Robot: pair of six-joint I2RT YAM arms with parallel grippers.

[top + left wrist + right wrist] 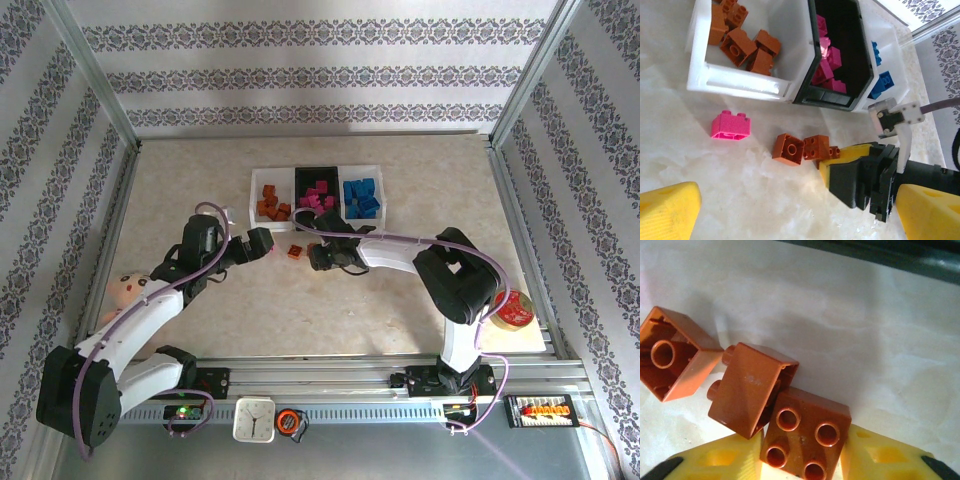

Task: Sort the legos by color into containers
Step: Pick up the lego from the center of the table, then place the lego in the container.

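Glossy square four-stud orange-brown brick (pixel 806 437)

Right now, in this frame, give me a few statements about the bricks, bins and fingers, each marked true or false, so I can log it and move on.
1. A pink brick lies loose on the table in front of the bins. True.
2. The black bin holds blue bricks. False: it holds pink bricks.
3. The left gripper has its fingers spread wide with nothing between them. True.
4. The right gripper hangs empty over the bins. False: it is down at the table, with its fingers against both sides of an orange brick.
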